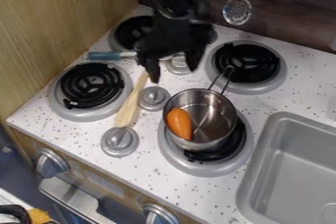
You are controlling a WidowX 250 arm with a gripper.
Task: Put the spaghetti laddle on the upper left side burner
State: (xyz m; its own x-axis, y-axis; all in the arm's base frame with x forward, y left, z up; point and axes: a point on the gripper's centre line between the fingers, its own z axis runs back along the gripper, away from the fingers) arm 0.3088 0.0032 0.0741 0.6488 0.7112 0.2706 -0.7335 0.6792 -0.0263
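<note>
My gripper (173, 69) hangs open over the back middle of the stove top, its two fingertips apart, above the area around a round knob. A utensil with a blue handle (103, 55) lies just in front of the upper left burner (123, 35); its metal shaft runs right and passes behind the gripper, so its head is hidden and I cannot tell whether it is the spaghetti ladle. The gripper also covers the right part of that burner.
A wooden spoon (129, 107) lies between the front left burner (92, 85) and the knobs. The metal pot (213, 115) holding an orange carrot (179, 123) stands on the front right burner. A slotted spoon (237, 11) hangs at the back wall; the sink (295, 169) is right.
</note>
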